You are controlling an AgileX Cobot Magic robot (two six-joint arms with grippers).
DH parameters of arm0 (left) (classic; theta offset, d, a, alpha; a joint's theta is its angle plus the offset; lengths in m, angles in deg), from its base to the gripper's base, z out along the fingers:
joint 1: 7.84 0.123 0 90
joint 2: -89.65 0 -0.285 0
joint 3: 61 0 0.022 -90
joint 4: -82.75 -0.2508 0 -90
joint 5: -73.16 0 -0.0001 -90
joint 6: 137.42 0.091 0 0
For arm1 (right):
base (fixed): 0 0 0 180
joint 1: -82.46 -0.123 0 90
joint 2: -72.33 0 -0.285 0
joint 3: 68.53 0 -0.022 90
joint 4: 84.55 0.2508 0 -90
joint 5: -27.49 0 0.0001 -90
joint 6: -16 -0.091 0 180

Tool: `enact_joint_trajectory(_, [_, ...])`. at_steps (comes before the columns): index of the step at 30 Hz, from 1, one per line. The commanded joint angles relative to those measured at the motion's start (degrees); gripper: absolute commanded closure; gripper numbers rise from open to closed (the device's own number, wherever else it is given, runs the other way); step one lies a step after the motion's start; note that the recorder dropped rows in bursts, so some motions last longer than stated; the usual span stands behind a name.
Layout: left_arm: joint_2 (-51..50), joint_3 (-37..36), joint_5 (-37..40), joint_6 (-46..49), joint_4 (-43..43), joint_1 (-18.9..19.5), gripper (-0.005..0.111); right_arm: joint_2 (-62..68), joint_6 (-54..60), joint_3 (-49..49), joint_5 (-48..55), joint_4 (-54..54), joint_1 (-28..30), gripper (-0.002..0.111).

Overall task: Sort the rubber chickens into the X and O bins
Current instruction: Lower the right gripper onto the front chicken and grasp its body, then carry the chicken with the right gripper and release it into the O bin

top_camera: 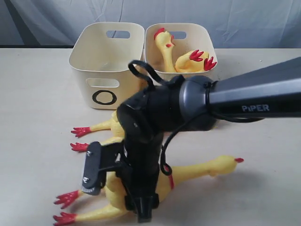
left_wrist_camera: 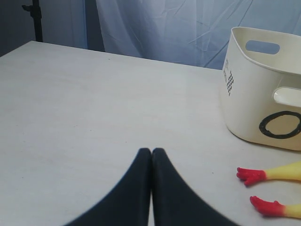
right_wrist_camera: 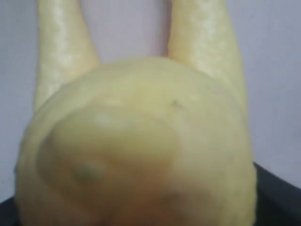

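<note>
1. A pale beige tabletop [top_camera: 37,94] stands before a grey-blue curtain [top_camera: 235,19]. At the back sit two cream plastic tubs side by side: the O tub [top_camera: 106,66], marked in black, and a second tub [top_camera: 193,35] whose mark the arm hides.
2. A small yellow rubber chicken [top_camera: 181,59] lies curled in the second tub.
3. The right gripper [top_camera: 141,205] is down on the body of a big yellow rubber chicken [top_camera: 197,170] lying at the front of the table. Its wrist camera sees the chicken's yellow body and two legs, but I cannot tell whether it grips.
4. Another rubber chicken [top_camera: 106,126] lies between that one and the O tub.
5. The left gripper [left_wrist_camera: 151,151] has its fingers pressed together, holding nothing, well above the table.
</note>
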Motion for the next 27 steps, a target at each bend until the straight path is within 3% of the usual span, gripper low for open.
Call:
enact_joint_trajectory(1, [-0.1, 0.1, -0.4, -0.1, 0.0, -0.5, 0.107, -5.7, 0.3, -13.0, 2.6, -0.2, -1.2, 0.109])
enact_joint_trajectory(6, [-0.1, 0.1, -0.4, -0.1, 0.0, -0.5, 0.107, -9.7, 0.4, -29.7, 0.4, -1.6, -1.3, 0.109])
enact_joint_trajectory(9, [-0.1, 0.1, -0.4, -0.1, 0.0, -0.5, 0.107, -10.0, 0.4, -36.9, -5.5, -8.2, -1.1, 0.109])
enact_joint_trajectory(15, [-0.1, 0.1, -0.4, -0.1, 0.0, -0.5, 0.107, -6.9, -3.7, -38.4, -31.2, -9.9, 3.2, 0.109])
enact_joint_trajectory(18, [-0.1, 0.1, -0.4, -0.1, 0.0, -0.5, 0.107, 0.0, -18.4, -38.4, -47.0, -2.3, 9.7, 0.109])
enact_joint_trajectory(22, [-0.1, 0.1, -0.4, -0.1, 0.0, -0.5, 0.107, 11.1, -22.6, -38.4, -69.0, 13.8, 12.4, 0.109])
enact_joint_trajectory(27, [-0.1, 0.1, -0.4, -0.1, 0.0, -0.5, 0.107, 21.2, -22.5, -38.4, -66.3, 29.0, 13.1, 0.109])
